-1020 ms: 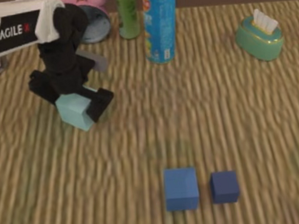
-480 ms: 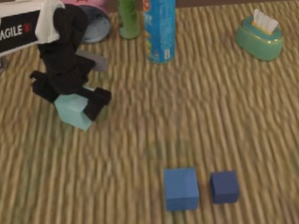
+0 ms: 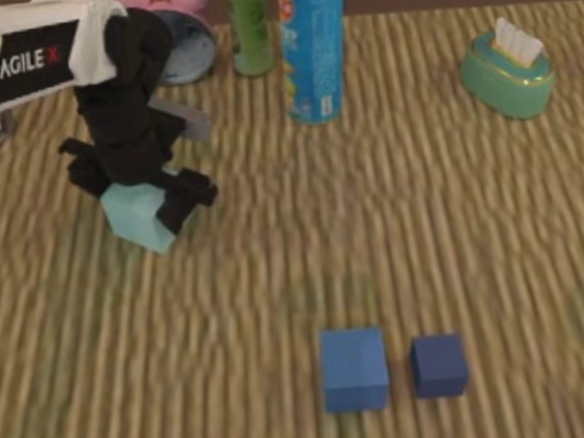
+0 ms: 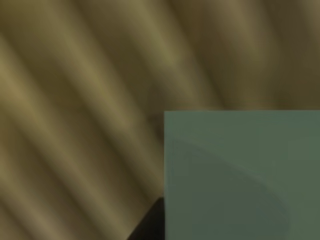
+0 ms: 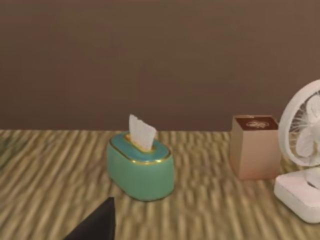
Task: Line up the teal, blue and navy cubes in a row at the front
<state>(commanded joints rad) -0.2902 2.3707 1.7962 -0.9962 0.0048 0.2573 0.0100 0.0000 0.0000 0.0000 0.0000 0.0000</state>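
Observation:
The pale teal cube (image 3: pixel 142 219) is at the left of the table, held between the black fingers of my left gripper (image 3: pixel 135 188), which is shut on it. In the left wrist view the teal cube (image 4: pixel 240 175) fills the near corner with one dark finger (image 4: pixel 147 227) against its side. The blue cube (image 3: pixel 354 368) and the smaller navy cube (image 3: pixel 439 365) sit side by side at the front, a small gap between them. My right arm is out of the top view; only a dark piece of the right gripper (image 5: pixel 97 225) shows in its wrist view.
At the back stand a tall blue printed can (image 3: pixel 313 47), a green bottle (image 3: pixel 251 26) and a pink and grey object (image 3: pixel 173 27). A green tissue holder (image 3: pixel 507 69) sits at the back right. A tan box (image 5: pixel 256 146) and a white fan (image 5: pixel 305 165) stand beyond it.
The left gripper's fingers have drawn in against the teal cube. Gripper and cube have shifted slightly to the left and back. The blue and navy cubes have not moved.

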